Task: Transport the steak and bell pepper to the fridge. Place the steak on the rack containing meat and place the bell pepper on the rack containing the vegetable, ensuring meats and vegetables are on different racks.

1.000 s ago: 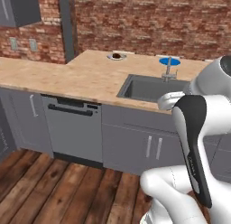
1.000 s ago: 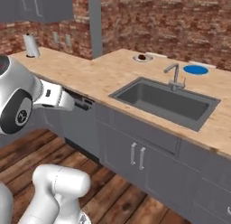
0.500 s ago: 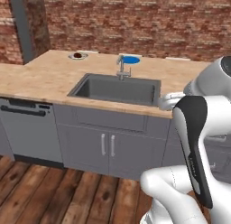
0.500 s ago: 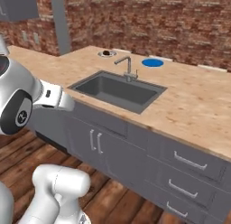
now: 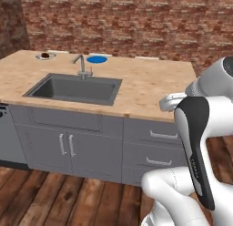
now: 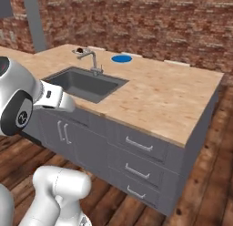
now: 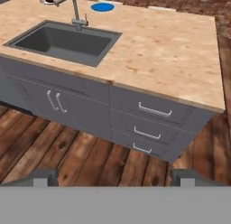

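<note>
Wooden counter (image 7: pixel 171 51) ahead; end effector (image 7: pixel 115 177) wide open, empty.

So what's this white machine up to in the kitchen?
It is a white robot arm on a driving base, facing a wooden counter with a grey sink. Its two-finger gripper is open and holds nothing. A small plate with a dark reddish-brown lump and a flat blue plate sit at the far edge of the counter, untouched.

Plate (image 5: pixel 97 59) behind sink (image 5: pixel 73 89), clear of faucet (image 5: pixel 80 65).
</note>
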{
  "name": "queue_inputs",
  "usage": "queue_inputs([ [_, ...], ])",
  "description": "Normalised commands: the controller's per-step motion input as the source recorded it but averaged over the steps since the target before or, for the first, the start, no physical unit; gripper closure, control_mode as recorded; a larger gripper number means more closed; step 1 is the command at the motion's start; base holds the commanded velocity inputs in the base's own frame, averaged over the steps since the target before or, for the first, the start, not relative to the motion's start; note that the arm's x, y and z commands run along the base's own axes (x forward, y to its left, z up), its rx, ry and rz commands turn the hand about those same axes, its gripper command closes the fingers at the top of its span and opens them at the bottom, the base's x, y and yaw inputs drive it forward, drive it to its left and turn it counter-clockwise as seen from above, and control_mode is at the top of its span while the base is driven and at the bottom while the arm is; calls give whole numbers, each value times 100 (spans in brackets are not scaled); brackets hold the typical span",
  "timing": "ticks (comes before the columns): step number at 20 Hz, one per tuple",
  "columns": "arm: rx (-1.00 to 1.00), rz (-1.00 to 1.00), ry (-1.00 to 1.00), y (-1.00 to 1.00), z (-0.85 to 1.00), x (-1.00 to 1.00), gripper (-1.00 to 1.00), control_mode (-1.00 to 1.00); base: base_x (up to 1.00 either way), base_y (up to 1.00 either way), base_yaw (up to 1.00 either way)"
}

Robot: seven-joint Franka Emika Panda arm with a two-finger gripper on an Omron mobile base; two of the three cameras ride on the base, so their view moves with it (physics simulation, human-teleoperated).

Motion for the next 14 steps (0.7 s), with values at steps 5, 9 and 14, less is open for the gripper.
queue_inputs([
  [5, 0, 0, 0, 0, 0, 0, -100, 100, 0, -100, 0],
  [9, 0, 0, 0, 0, 0, 0, -100, 100, 0, -100, 4],
  [14, 0, 0, 0, 0, 0, 0, -100, 100, 6, -100, 2],
])
